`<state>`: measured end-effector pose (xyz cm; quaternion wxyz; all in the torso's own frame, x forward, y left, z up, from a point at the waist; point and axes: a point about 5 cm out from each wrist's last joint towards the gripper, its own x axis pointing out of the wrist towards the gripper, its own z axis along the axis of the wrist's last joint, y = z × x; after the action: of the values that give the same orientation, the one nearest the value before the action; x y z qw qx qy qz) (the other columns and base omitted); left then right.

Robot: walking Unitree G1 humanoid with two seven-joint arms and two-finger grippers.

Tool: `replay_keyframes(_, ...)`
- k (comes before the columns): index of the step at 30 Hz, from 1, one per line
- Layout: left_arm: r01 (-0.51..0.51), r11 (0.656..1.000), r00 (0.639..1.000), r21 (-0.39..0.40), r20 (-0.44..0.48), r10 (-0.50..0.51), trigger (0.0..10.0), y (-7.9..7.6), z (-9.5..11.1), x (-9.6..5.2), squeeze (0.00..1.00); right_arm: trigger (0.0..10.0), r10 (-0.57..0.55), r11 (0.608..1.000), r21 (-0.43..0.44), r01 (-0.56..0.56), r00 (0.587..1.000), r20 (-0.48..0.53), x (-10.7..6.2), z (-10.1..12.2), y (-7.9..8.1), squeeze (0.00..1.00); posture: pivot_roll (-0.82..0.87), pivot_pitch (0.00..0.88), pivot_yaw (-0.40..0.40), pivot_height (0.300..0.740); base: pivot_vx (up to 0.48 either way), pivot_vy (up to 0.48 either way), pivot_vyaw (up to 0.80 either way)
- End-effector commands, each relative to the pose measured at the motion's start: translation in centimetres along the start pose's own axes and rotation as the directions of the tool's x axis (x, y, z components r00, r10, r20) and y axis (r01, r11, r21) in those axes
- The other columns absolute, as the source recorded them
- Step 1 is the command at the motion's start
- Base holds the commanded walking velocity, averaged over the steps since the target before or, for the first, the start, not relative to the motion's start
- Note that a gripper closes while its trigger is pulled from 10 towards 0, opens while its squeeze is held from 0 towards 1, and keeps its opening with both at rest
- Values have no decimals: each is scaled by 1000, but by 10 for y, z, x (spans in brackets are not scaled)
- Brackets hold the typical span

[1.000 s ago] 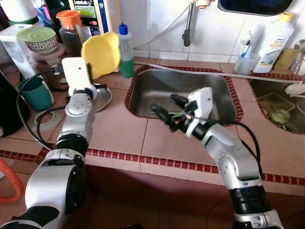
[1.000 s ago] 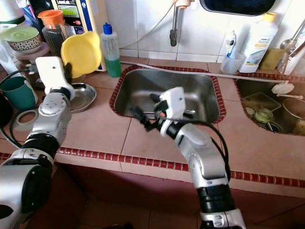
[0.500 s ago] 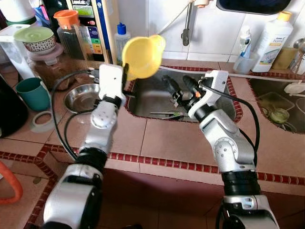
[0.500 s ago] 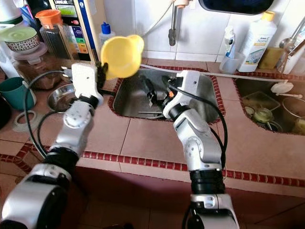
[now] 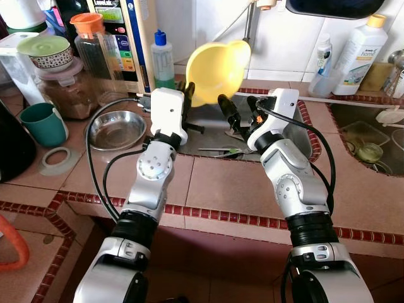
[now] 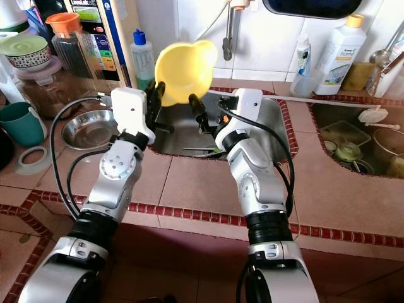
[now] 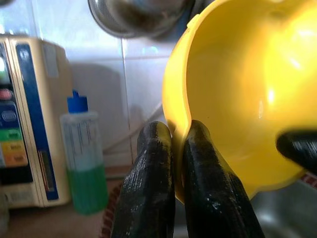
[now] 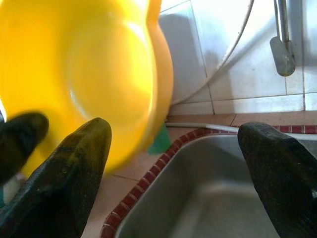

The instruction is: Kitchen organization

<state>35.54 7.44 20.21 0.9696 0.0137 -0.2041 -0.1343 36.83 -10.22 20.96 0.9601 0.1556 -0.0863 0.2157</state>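
Observation:
A yellow plastic bowl (image 5: 218, 68) hangs tilted in the air over the back left part of the steel sink (image 5: 302, 129). My left gripper (image 5: 189, 93) is shut on its rim; in the left wrist view both black fingers (image 7: 148, 168) pinch the edge of the yellow bowl (image 7: 237, 89). My right gripper (image 5: 231, 117) is open just below and to the right of the bowl, over the sink. The right wrist view looks between its spread fingers (image 8: 69, 173) at the yellow bowl (image 8: 89, 74), close in front, without touching it.
A steel bowl (image 5: 115, 129), a teal cup (image 5: 43, 123) and jars stand on the counter at the left. A green soap bottle (image 5: 164, 58) is by the back wall. Utensils (image 5: 221, 151) lie in the sink. A white bottle (image 5: 361, 53) and a second basin (image 5: 366, 136) are at the right.
My left arm has swung the yellow bowl from above the left counter rightward to over the sink. My right gripper has risen and moved toward the bowl, staying open.

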Motion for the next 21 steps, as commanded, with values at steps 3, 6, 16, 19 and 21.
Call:
replay_keyframes(3,2,1000,1000,5,5,-2,0,-2,5,-1,0,10000,15,1000,-8,-15,1000,28,6,8,1,0,12,43,22,740,0,0,0)
replay_keyframes(6,-4,1000,1000,-5,5,4,0,0,6,-1,0,10000,12,1000,-28,-11,1000,23,7,8,-2,0,10,45,20,740,0,0,0)
replay_keyframes(16,74,993,997,-97,40,-70,0,-16,16,-3,0,0,0,1000,-1,0,999,32,16,8,-5,0,15,47,13,740,0,0,0)
replay_keyframes(19,93,990,995,-109,35,-90,0,-19,15,-4,0,0,1,1000,4,-2,999,37,20,10,-4,0,15,47,13,740,0,0,0)
replay_keyframes(21,107,988,994,-115,34,-104,0,-21,15,-5,0,0,2,1000,4,-3,999,40,22,11,-4,0,17,47,14,740,0,0,0)
